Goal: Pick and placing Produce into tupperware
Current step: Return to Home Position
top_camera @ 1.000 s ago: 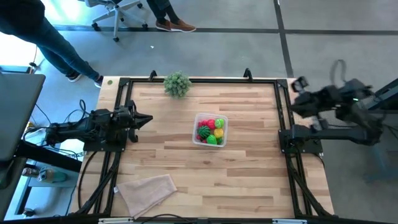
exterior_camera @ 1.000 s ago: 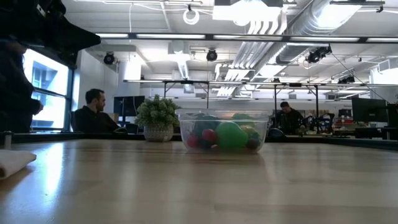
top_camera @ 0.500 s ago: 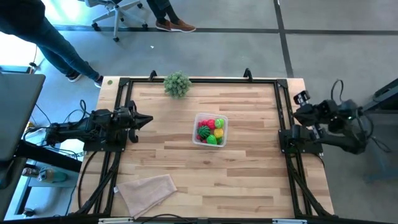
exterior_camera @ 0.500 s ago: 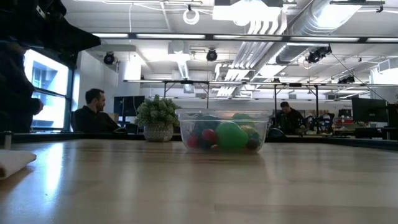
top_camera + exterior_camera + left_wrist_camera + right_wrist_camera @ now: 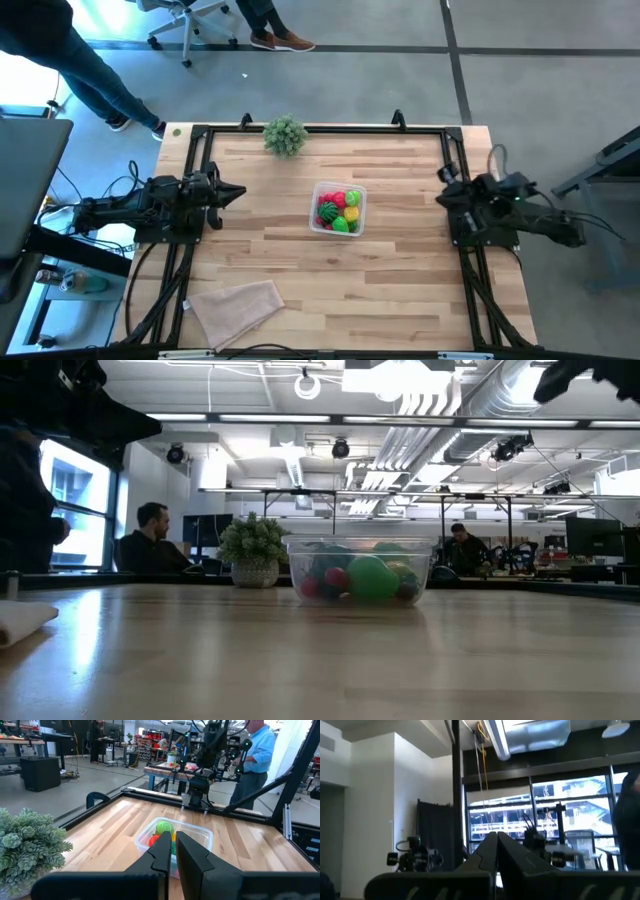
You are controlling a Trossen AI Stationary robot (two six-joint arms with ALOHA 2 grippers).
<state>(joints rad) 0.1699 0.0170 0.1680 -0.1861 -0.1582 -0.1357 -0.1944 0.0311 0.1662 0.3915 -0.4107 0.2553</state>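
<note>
One tupperware (image 5: 339, 209) at centre, holding about five produce (image 5: 340, 225) pieces, exact count unclear. One plant (image 5: 285, 134) at 11 o'clock. One cloth (image 5: 237, 305) at 7 o'clock. Two grippers: left gripper (image 5: 236, 192) at 9 o'clock, right gripper (image 5: 443, 196) at 3 o'clock.

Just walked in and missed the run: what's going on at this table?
Nothing is being handled right now. The produce sits piled inside the tupperware near the middle of the table. The left gripper rests shut and empty at the table's left edge, pointing toward the tupperware; the right gripper, also shut and empty, is folded at the right edge. A plant and a cloth sit apart, untouched.
</note>
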